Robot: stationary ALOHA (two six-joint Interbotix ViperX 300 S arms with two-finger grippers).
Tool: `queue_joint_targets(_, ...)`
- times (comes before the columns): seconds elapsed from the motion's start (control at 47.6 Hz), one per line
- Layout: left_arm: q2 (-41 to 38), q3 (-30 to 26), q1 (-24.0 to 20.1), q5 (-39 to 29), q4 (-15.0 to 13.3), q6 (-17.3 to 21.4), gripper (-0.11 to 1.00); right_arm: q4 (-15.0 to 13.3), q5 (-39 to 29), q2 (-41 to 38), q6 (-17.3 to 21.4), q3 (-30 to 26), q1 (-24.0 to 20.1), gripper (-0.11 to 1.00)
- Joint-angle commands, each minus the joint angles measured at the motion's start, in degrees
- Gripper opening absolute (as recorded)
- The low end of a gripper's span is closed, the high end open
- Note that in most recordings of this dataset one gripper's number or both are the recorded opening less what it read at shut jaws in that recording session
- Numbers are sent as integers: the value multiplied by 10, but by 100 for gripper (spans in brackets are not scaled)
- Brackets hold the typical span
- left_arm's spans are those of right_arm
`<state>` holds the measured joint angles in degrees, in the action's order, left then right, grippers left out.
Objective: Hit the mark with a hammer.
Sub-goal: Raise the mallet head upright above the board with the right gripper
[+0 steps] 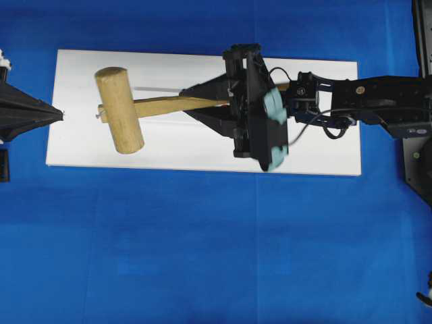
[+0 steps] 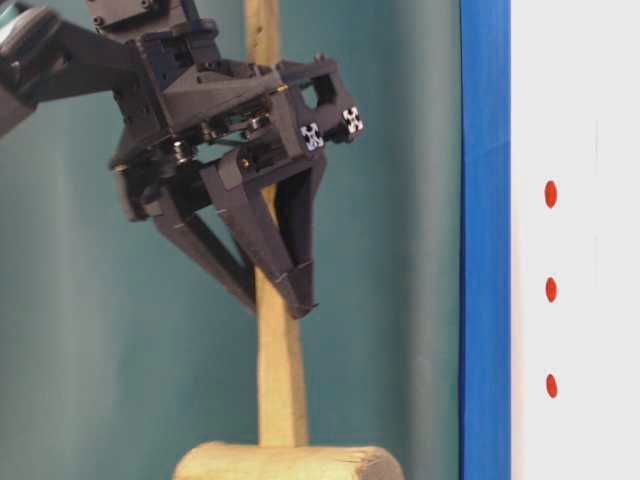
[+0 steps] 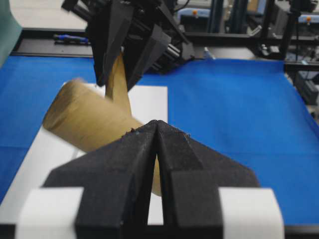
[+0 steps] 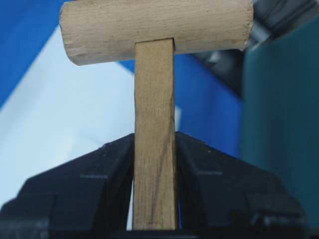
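Left tool [image 1: 61, 115]: seen at the left edge of the overhead view, tips pressed together with nothing between them; the wrist view confirms the pads [image 3: 134, 164] meeting in a closed seam. It is parked just off the left end of the white board [image 1: 202, 152] and appears to take no part in the step.

Hammer [image 1: 120, 110]: head found over the left portion of the board, its handle [image 1: 172, 104] running rightward into the right tool. In the left wrist view the head is lightly blurred and seems to be held clear of the board, though contact cannot be ruled out from the overhead view.

Right tool [image 1: 189, 102]: clenched on the flat handle, partway along it; in its own wrist view both fingers [image 4: 209, 174] are seen flush against the wood.

Marks: three red dots [image 2: 551, 289] are noted in a row on the white surface in the table-level view. Only a sliver of one can be made out in the overhead view, so which one is the target cannot be told.

Step judged in hand: hammer grasped and carried, swing or alignment under way; the strike is not confirmed.

Next move, as judged: the head is to be lined up over the mark and brought down squarely, with the grip kept firm so the flat handle is not twisted in the jaws.
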<state>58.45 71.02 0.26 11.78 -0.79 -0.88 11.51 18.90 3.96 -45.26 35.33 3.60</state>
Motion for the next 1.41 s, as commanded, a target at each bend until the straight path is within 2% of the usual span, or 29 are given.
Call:
queue_joint_targets(0.0,-4,-5,1,3,-2,-1,0,3,33,20,-43,-7,-1,10)
queue_joint_targets(0.189,-4,-4,1,3,-2,-4,0,6,74,20,-91,-5,-1,10)
queue_joint_targets(0.483,-4,-4,1,3,-3,-11,0,6,77,20,-96,-4,-4,10)
queue_joint_targets(0.714,-5,-4,-10,3,-3,-53,2,6,78,20,-96,-4,-4,10)
queue_joint_targets(0.756,-6,-4,-11,3,-3,-59,6,6,79,20,-96,-4,-4,10)
queue_joint_targets(0.819,-8,-3,-13,3,-3,-68,19,6,79,20,-96,-4,-4,10)
queue_joint_targets(0.988,-9,-3,-19,3,-3,-103,70,6,80,20,-96,-5,-4,10)
queue_joint_targets(1.072,-9,-3,-22,3,-3,-123,88,6,80,20,-96,-5,-4,10)
queue_joint_targets(1.135,-9,-3,-26,-2,-3,-132,94,7,80,20,-96,-4,-5,10)
queue_joint_targets(1.387,-12,-5,-32,1,-3,-135,93,6,80,20,-96,-6,-11,10)
